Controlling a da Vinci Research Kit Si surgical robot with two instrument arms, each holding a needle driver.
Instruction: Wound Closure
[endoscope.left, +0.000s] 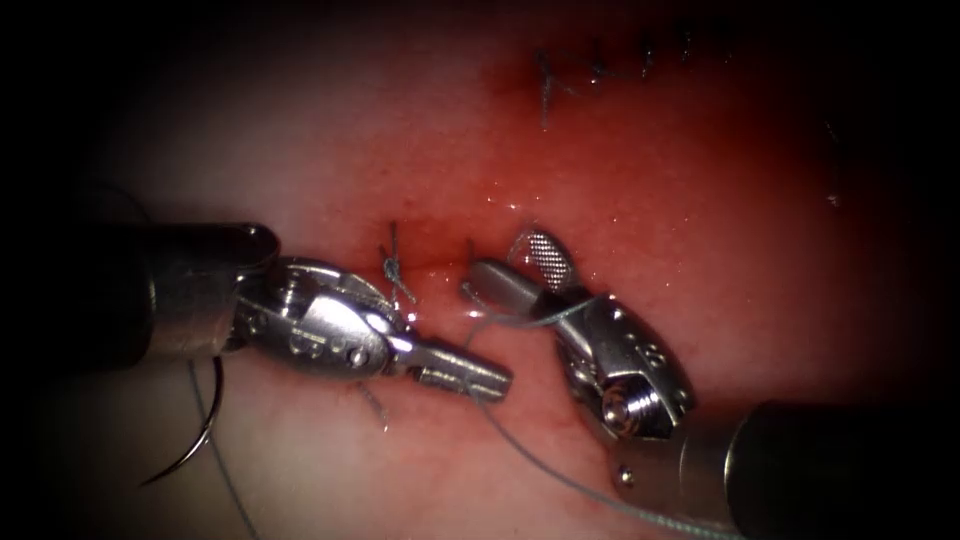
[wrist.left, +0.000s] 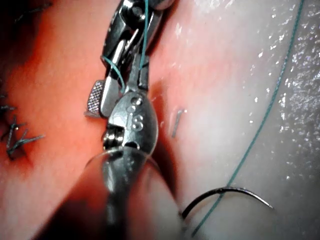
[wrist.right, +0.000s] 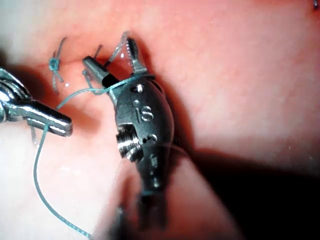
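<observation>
My left tool (endoscope.left: 490, 380) comes in from the left with its jaws shut on the thread (endoscope.left: 560, 475) near their tip. My right tool (endoscope.left: 500, 258) stands just to the right of it over the cut (endoscope.left: 445, 262), jaws open and holding nothing. A loop of thread (wrist.right: 107, 87) lies around the right tool behind its jaws. The curved needle (endoscope.left: 195, 440) lies free on the tissue at the lower left, under the left tool's shaft, held by neither tool. In the left wrist view the needle (wrist.left: 225, 195) rests on pale tissue beside the thread (wrist.left: 265, 115). The left tool (wrist.right: 62, 125) also appears in the right wrist view.
A tied knot (endoscope.left: 392, 268) with short cut ends sits on the cut beside the left tool's wrist. A row of earlier stitches (endoscope.left: 600, 70) runs across the far tissue. Red fluid (endoscope.left: 620, 170) stains the tissue around the wound.
</observation>
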